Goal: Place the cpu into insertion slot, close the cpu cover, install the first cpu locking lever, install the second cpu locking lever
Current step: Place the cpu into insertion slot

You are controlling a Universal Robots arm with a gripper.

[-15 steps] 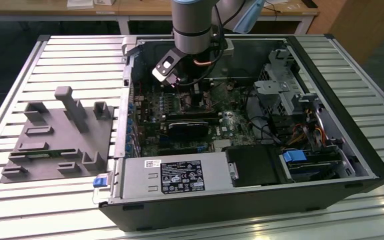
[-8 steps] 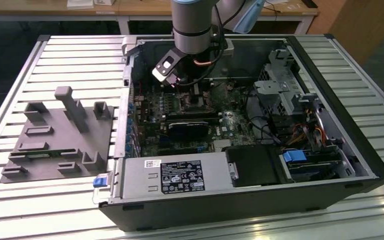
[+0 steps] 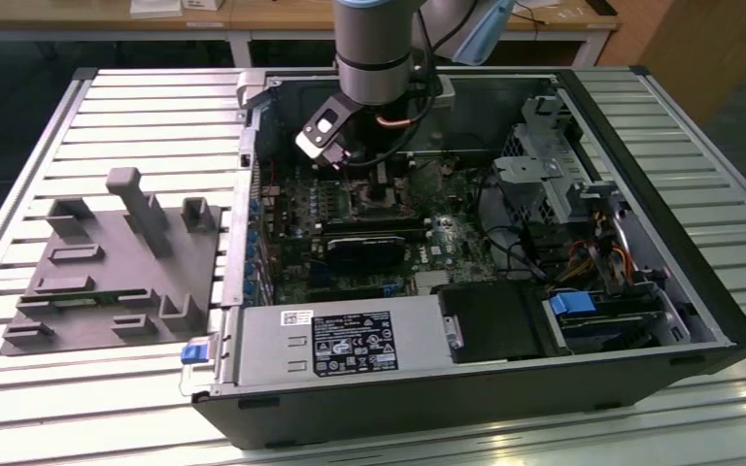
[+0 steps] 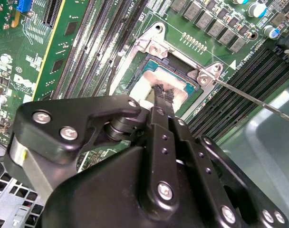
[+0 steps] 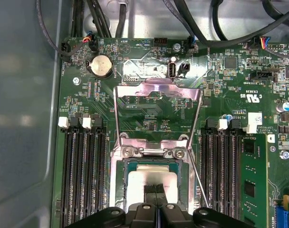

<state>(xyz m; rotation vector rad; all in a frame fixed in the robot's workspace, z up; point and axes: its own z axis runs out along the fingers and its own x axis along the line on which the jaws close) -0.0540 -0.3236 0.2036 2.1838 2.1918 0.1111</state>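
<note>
The small flat square cpu with its dull silver-grey metal top (image 5: 137, 183) lies inside the square dark insertion slot with a silver metal rim (image 5: 119, 186), level with the rim on the sides that show, so step 1 of the 4 looks done or all but done. The black 2-fingered gripper (image 4: 161, 92) is directly over the chip with its jaws clenched together and nothing between them. The joined tips are at the middle of the metal top, though I cannot tell whether they press on it or hang just clear. The thin silver cpu cover, a metal frame plate with a large square window (image 5: 156, 89), lies swung open away from the slot on its hinge, with green motherboard (image 5: 149, 121) showing through the window, so closing it is not yet done. In the first wrist view a thin bare-metal locking lever rod (image 5: 200, 185) stands free just beside the slot, not latched down. By my judgement both lever steps are therefore left as well. In the exterior view the arm reaches down into the open black computer case (image 3: 477, 393), lying on a slatted metal table (image 3: 152, 107).
</note>
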